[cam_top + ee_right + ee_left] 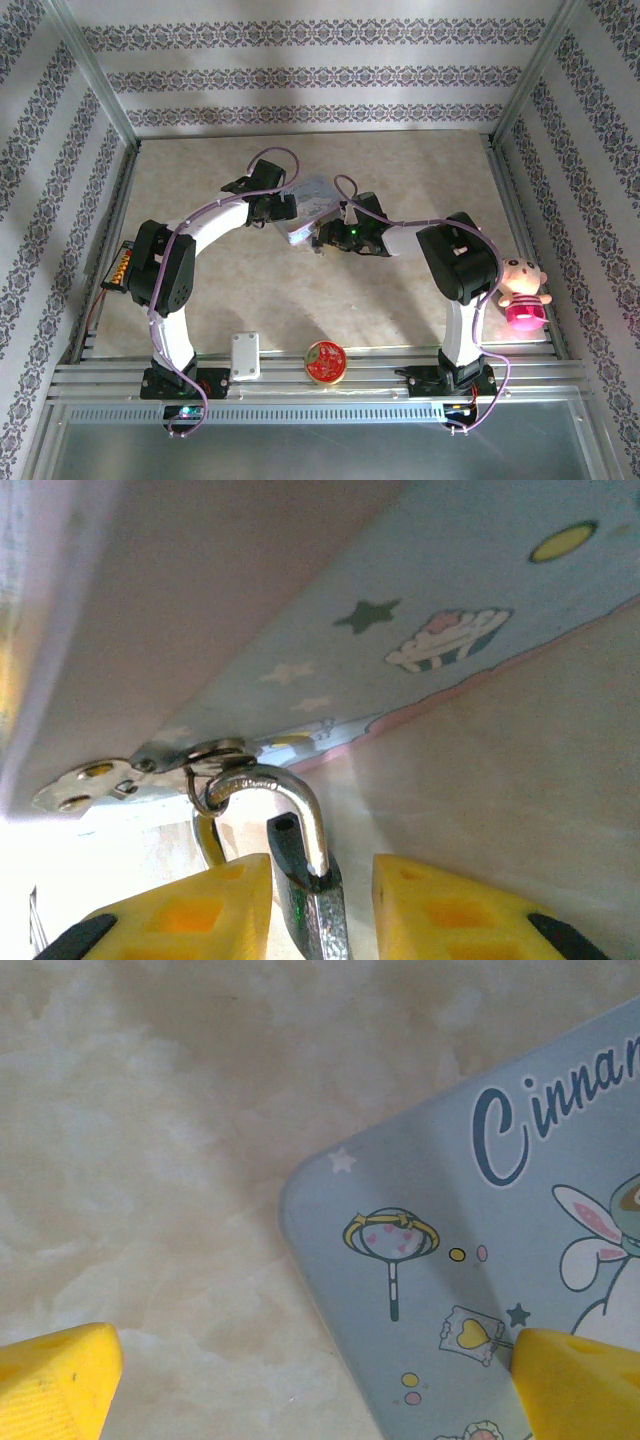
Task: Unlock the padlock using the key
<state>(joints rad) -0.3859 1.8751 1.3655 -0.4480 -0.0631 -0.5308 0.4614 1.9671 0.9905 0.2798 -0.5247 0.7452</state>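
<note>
Tabletop (400,310) of mottled beige beneath padlock (320,900), walls (300,60) of striped floral wallpaper around

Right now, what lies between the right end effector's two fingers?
The small padlock stands between the yellow fingers, shackle hooked through the pale blue tin's hasp ring, in the right wrist view.

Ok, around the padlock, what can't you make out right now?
- Right wrist view: the padlock body is cut off by the bottom edge, keyhole unseen. Whether the right end effector actually pinches it is unclear.
- Same view: the key cannot be told apart from the padlock's metal.
- Top view: the padlock is too small, tucked between the tin and the right end effector.
</note>
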